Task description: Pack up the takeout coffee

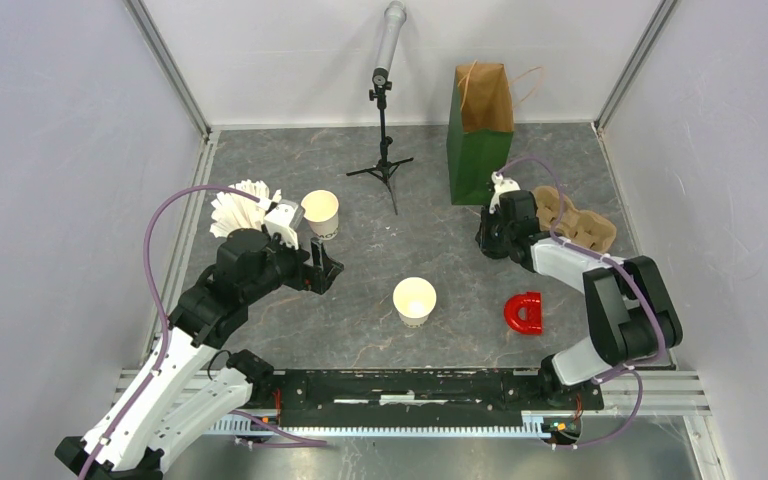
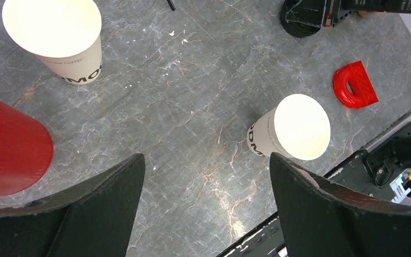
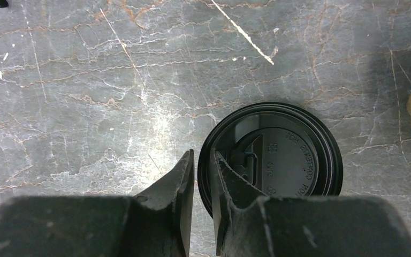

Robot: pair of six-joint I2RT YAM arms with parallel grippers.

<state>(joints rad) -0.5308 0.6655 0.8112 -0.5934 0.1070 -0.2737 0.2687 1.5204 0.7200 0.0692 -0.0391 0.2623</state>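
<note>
A black plastic lid [image 3: 294, 155] lies flat on the table in front of the green paper bag [image 1: 480, 135]. My right gripper [image 3: 202, 155] is low over the lid's left edge, its jaws nearly together with the lid's rim in the narrow gap. Two cream paper cups stand open and lidless: one mid-table [image 1: 415, 298] [image 2: 299, 128], one further left [image 1: 320, 212] [image 2: 53, 32]. They are the takeout coffee. My left gripper [image 1: 327, 268] [image 2: 206, 160] hovers wide open between the two cups, holding nothing.
A red cup of white sticks [image 1: 243, 210] [image 2: 10, 144] stands beside the left arm. The brown cardboard carrier [image 1: 575, 220] lies right of the right gripper. A red plastic piece [image 1: 523, 313] sits near the front. A small black tripod [image 1: 385, 160] stands at the back.
</note>
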